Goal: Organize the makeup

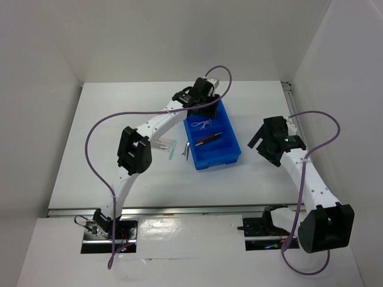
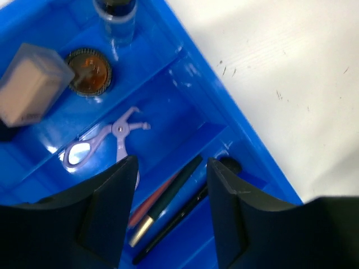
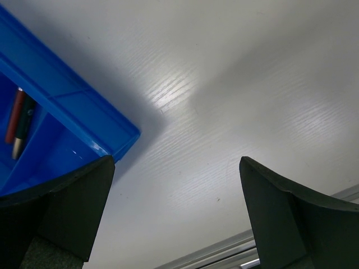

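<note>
while the left claw (image 2: 172, 163) hangs parted over the blue tray (image 2: 162, 39), pencils (image 2: 168, 196) lie under it, a lilac piece (image 2: 95, 143) beyond; the vial (image 2: 116, 22) is cut off. right claw (image 3: 176, 162) gapes wide.

A: left arm (image 1: 157, 122) pose?
B: stretched far forward and angled inward, elbow bent; left gripper (image 2: 171, 163) pointing down; jaws parted, nothing between them

A: right arm (image 1: 311, 179)?
B: elbow close to its base, forearm running forward and inward; right gripper (image 3: 176, 162) tilted down; jaws wide apart, nothing held
</note>
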Available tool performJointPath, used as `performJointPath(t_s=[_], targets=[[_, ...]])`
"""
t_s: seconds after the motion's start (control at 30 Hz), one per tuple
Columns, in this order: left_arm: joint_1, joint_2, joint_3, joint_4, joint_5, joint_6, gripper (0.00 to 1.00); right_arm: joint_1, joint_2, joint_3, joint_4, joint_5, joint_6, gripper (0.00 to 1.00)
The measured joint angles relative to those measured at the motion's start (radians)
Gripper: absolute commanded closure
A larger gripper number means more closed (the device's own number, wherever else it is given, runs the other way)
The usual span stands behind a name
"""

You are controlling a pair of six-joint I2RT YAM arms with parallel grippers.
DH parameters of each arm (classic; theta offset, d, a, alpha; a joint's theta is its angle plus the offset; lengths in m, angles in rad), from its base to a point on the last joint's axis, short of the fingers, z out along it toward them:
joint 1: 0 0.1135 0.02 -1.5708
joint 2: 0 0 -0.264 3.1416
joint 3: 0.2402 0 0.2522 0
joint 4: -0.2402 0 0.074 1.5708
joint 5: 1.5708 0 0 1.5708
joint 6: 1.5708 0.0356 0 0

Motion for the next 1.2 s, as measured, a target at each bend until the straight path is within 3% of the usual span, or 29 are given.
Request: performJointPath(t_s=[0.1, 0.13, 0.23, 0.43, 0.57, 0.73, 0.9, 1.2], targets=[[0.000, -0.071, -0.097, -0.008, -0.015, -0.005, 0.56, 0.000, -0.003, 0.005, -0.003, -0.008, 0.002, 0.00], [0.000, -0.116, -0.155, -0.014, -0.028, -0.004, 0.66, 0.000, -0.008, 0.006, -0.003, -0.010, 0.002, 0.00], [0.000, -0.283, -0.343, -0.048, -0.085, -0.020, 0.70, 0.000, -0.045, 0.006, -0.008, -0.013, 0.002, 0.00], [0.001, -0.589, -0.708, -0.096, -0.195, -0.098, 0.65, 0.000, -0.109, 0.007, -0.013, -0.016, 0.002, 0.00], [0.006, -0.616, -0.871, -0.105, -0.221, -0.164, 0.55, 0.000, -0.113, 0.007, -0.014, -0.033, 0.002, 0.00], [0.014, -0.553, -0.919, -0.103, -0.226, -0.223, 0.50, 0.000, -0.116, 0.007, -0.015, -0.043, 0.002, 0.00], [0.022, -0.488, -0.906, -0.089, -0.242, -0.244, 0.57, 0.000, -0.137, 0.007, -0.021, -0.047, 0.002, 0.00], [0.060, -0.385, -0.829, -0.063, -0.245, -0.239, 0.60, 0.000, -0.149, 0.007, -0.031, -0.056, 0.013, 0.00]])
